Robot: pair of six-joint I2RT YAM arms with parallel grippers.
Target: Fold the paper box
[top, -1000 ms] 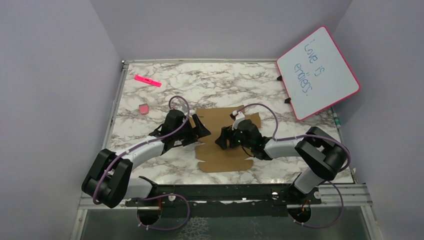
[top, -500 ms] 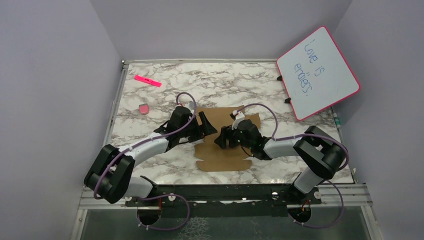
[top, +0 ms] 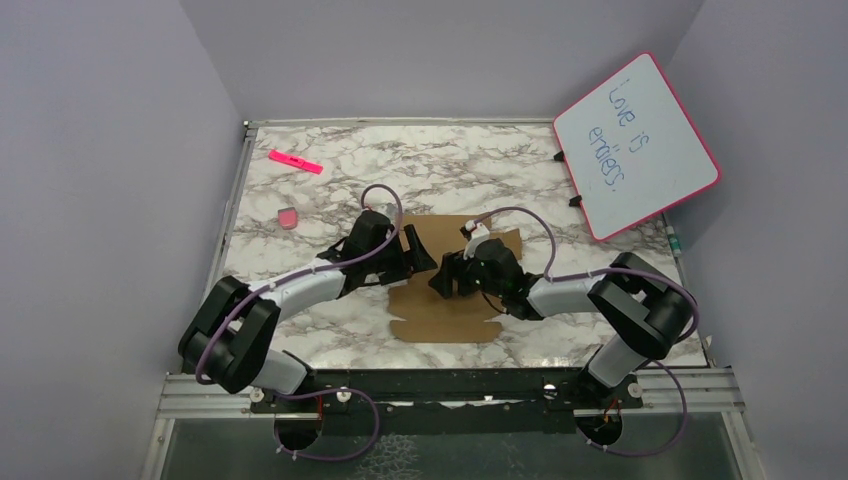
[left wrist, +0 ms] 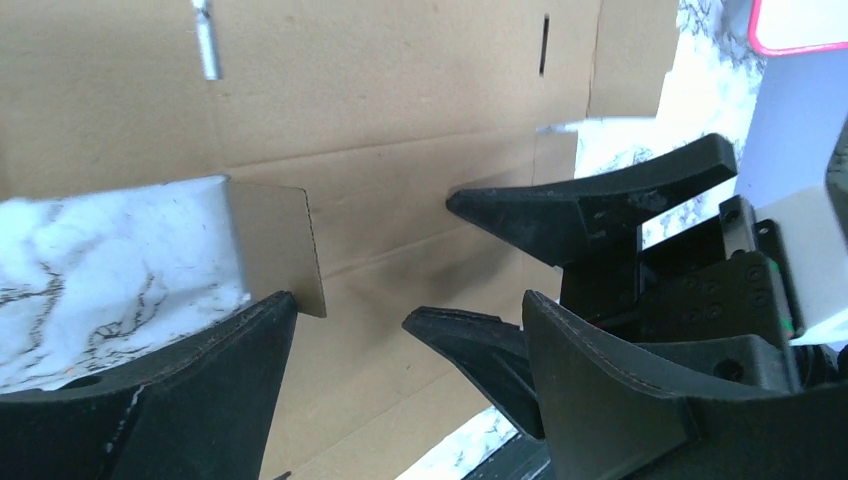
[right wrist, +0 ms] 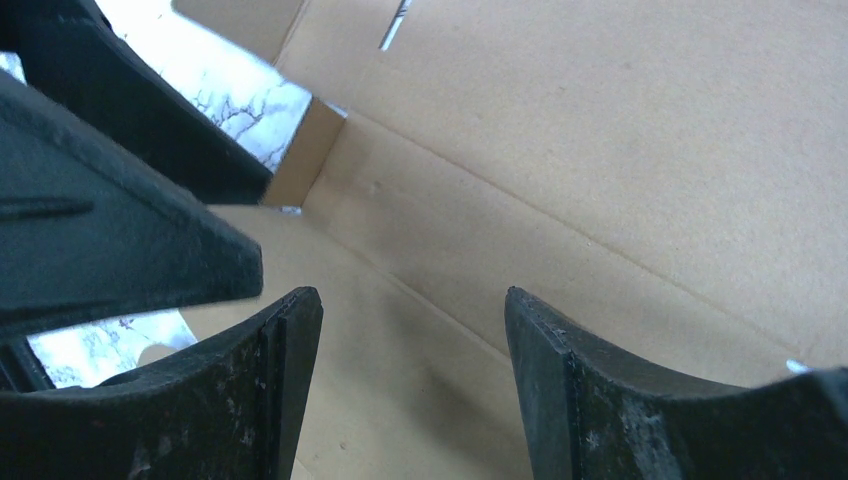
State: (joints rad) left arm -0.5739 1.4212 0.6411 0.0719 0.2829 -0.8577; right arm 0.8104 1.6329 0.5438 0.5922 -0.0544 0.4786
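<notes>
Left wrist view: my left gripper (left wrist: 408,298) stands wide and holds nothing. The paper box (left wrist: 400,100) lies flat beneath the jaws, one flap (left wrist: 272,240) raised just beside one finger. My right gripper (right wrist: 405,295) faces it, likewise wide and empty, over the same sheet.

The left arm (top: 300,288) and right arm (top: 566,292) are pale grey links between bulky black joints, each trailed by a thin purple cable (top: 381,187). The right gripper (right wrist: 410,310) has matte black, wedge-shaped fingers (right wrist: 610,390) with scuffed edges.
</notes>
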